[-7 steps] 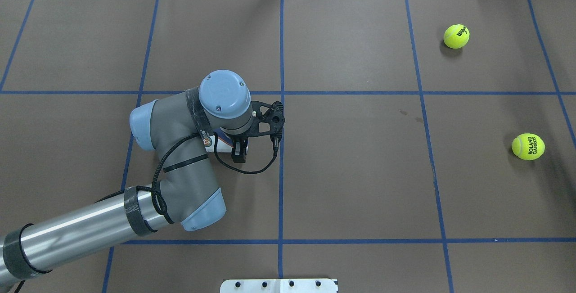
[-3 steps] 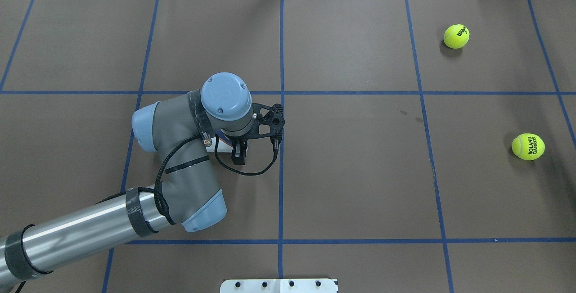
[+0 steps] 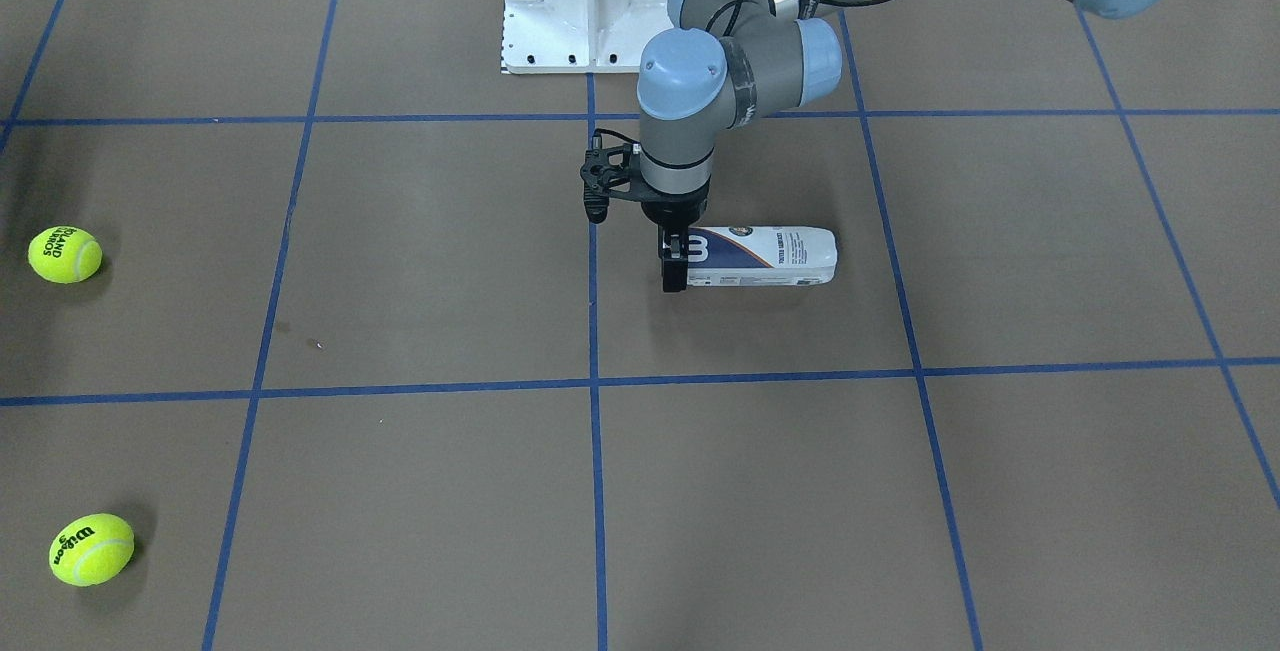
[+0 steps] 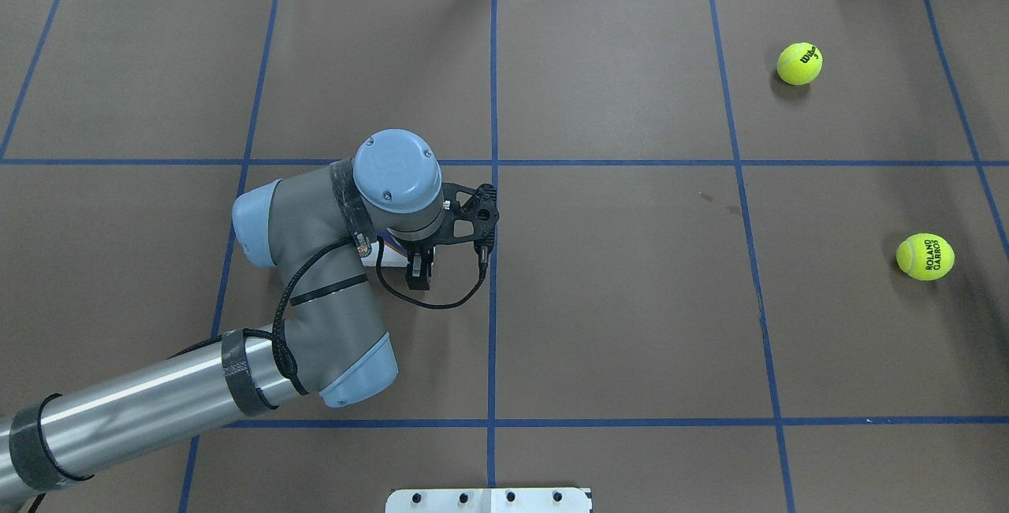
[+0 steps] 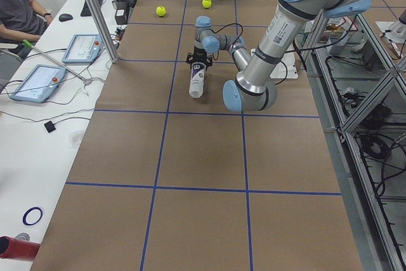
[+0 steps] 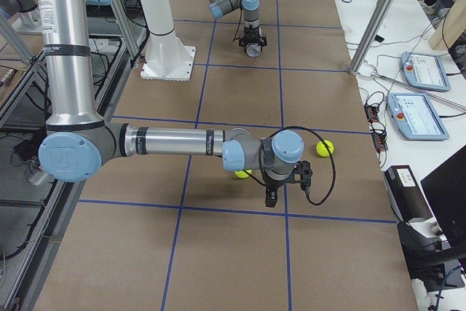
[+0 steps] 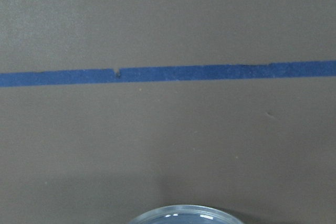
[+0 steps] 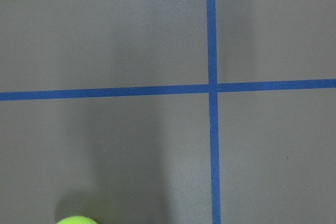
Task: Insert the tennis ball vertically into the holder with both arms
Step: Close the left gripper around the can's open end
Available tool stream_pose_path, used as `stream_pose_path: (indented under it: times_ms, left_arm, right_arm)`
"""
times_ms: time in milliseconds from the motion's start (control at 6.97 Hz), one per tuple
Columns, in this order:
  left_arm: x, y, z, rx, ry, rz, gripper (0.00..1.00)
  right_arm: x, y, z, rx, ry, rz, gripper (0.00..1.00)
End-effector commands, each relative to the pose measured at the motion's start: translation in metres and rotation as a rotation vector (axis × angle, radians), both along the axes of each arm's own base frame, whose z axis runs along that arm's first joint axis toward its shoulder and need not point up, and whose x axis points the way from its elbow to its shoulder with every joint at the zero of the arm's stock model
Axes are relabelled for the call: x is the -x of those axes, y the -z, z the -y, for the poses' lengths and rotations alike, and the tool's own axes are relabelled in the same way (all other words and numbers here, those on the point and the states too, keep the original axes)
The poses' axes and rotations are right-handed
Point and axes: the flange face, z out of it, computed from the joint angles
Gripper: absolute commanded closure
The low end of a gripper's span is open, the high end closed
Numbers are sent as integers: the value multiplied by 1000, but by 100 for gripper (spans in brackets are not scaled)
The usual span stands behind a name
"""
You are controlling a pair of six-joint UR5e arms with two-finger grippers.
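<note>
The holder (image 3: 765,256) lies on its side on the brown table, its white and navy label facing up. My left gripper (image 3: 675,266) points straight down over the holder's end nearest the centre line, one finger on each side of it, jaws open. In the overhead view the holder (image 4: 377,258) is mostly hidden under my left wrist, with the left gripper (image 4: 418,270) just past it. Its rim (image 7: 184,214) shows at the bottom of the left wrist view. A Roland Garros tennis ball (image 4: 925,257) and a Wilson tennis ball (image 4: 799,64) lie far right. My right gripper (image 6: 271,196) hangs near the Roland Garros ball (image 6: 242,174); I cannot tell its state.
The white pedestal base (image 3: 585,1) stands at the robot's side of the table. Blue tape lines (image 4: 493,300) divide the brown mat into squares. An operator (image 5: 16,4) and tablets (image 5: 38,80) are beside the table's far side.
My left wrist and gripper have moved down slightly over the holder's end. The holder and both balls have not moved.
</note>
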Motion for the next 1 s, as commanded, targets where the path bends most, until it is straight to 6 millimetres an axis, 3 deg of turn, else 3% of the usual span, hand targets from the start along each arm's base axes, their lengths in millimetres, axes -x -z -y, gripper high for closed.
stream_pose_path:
  times_ms: [0, 287, 861]
  left_arm:
    - [-1, 1, 0, 0, 0, -1, 1]
    - [-1, 0, 0, -1, -1, -2, 5]
    - [0, 7, -1, -16, 0, -30, 26]
  right_arm:
    - [0, 0, 0, 0, 0, 0, 1]
    - [0, -1, 0, 2, 0, 0, 1]
    - [0, 0, 0, 0, 0, 0, 1]
